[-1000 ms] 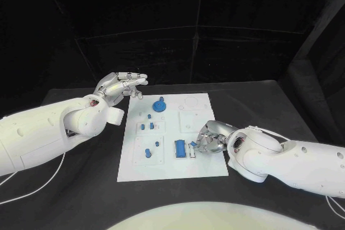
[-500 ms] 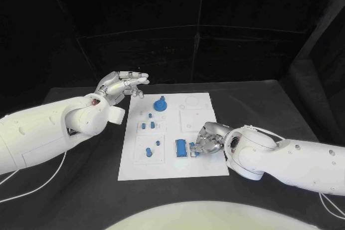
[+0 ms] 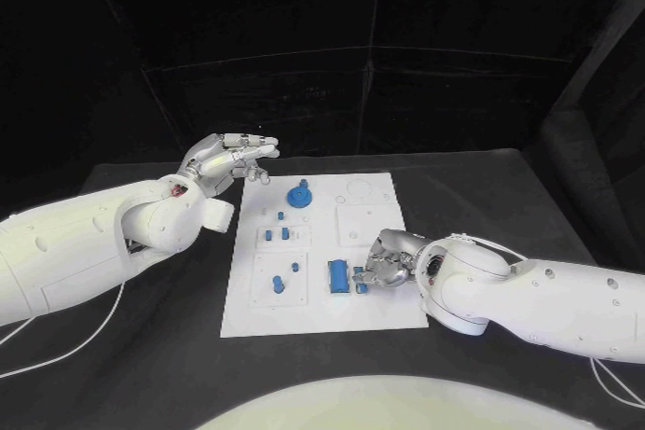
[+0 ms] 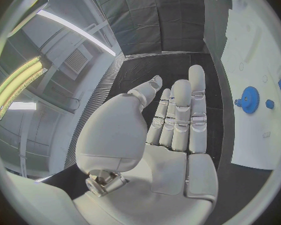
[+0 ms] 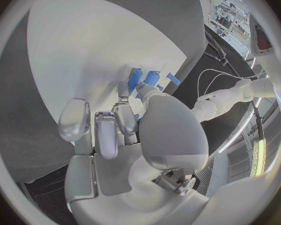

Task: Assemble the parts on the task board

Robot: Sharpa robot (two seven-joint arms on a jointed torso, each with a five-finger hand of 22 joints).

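Task board (image 3: 380, 311) mid-table; left hand (image 3: 231, 158) beyond far-left corner – right hand (image 3: 380, 265) on right half.

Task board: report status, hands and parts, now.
Left hand open, hovering off the task board's far left corner. Right hand on small blue part beside the blue block; grip unclear. Nothing in the way.

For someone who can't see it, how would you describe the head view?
A white task board lies on a black table. The robot's right silver hand touches small blue parts on it, while its left silver hand hovers open beyond the board's far left corner.

Right hand (image 5: 125, 135) at blue parts (image 5: 143, 80)
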